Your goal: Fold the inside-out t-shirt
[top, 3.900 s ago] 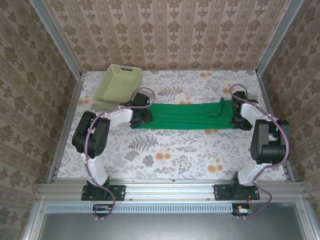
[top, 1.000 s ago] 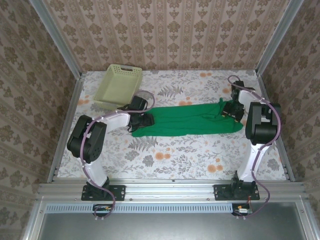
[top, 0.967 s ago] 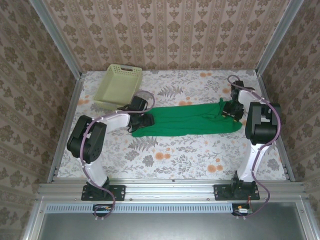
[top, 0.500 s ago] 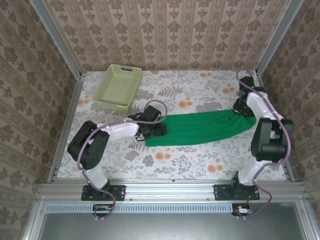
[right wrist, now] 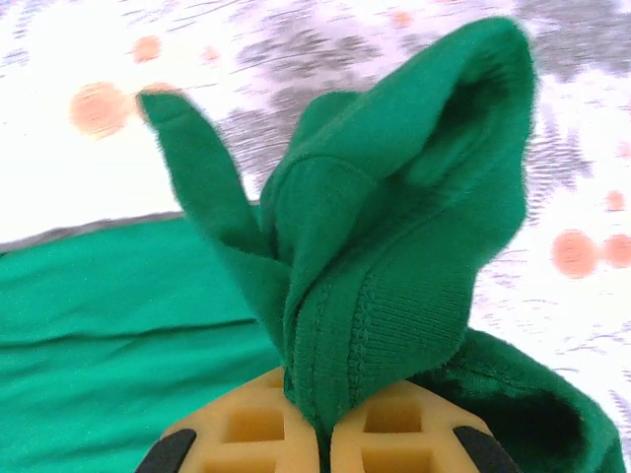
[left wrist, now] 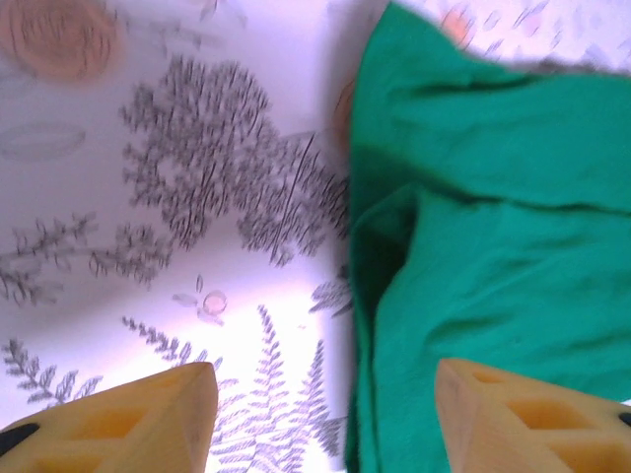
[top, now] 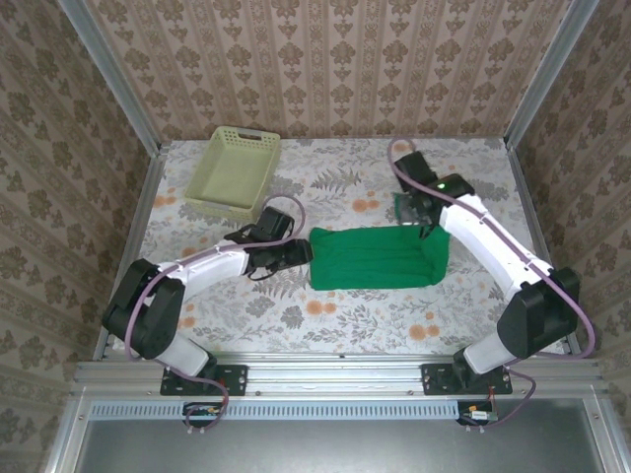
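The green t-shirt (top: 375, 259) lies near the middle of the table as a flat, roughly rectangular folded band. Its right end is gathered up off the surface. The right gripper (right wrist: 325, 434) has its jaws pressed together on that bunched, seamed fold of cloth, holding it just above the shirt's far right corner. The left gripper (left wrist: 323, 394) hangs low at the shirt's left edge with its jaws apart and nothing pinched between them; one yellow finger is over bare table and the other over green cloth.

The table (top: 345, 315) has a pale covering printed with grey ferns and orange flowers. Walls (top: 335, 69) papered in a brown damask stripe close it in on three sides, with metal posts (top: 108, 74) at the corners and a metal rail (top: 335, 372) along the near edge.

A pale yellow-green lattice basket (top: 237, 169) sits at the far left, well apart from the shirt. The left gripper is between the two.

There is one shirt, one basket and two arms.
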Action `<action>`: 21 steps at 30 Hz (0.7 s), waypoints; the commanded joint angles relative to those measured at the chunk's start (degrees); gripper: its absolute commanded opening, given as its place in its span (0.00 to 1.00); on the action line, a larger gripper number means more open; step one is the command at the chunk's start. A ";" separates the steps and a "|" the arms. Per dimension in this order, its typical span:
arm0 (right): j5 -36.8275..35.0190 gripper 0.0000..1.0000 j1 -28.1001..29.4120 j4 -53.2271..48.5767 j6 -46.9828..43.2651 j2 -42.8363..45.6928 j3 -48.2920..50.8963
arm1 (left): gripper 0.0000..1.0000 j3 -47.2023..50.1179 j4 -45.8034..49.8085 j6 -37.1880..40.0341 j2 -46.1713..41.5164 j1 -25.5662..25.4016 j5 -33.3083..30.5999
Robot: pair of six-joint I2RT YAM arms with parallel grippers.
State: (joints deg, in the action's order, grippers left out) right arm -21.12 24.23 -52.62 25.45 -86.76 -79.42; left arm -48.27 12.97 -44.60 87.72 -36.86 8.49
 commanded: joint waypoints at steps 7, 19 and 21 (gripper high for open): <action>2.25 0.00 14.10 -0.22 15.93 -14.71 -7.60 | 0.49 2.30 -10.61 0.06 5.29 -1.73 5.09; 11.20 0.00 17.61 10.38 23.54 -18.47 -6.52 | 0.28 5.17 -16.64 -2.06 8.48 -3.63 6.80; 12.66 0.00 17.77 12.18 24.35 -18.13 -6.17 | 0.25 5.82 -17.65 -2.59 8.45 -3.65 6.93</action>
State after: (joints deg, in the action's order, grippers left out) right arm -12.19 41.43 -44.95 46.50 -106.45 -85.78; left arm -43.59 -2.17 -46.13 95.02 -40.21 14.20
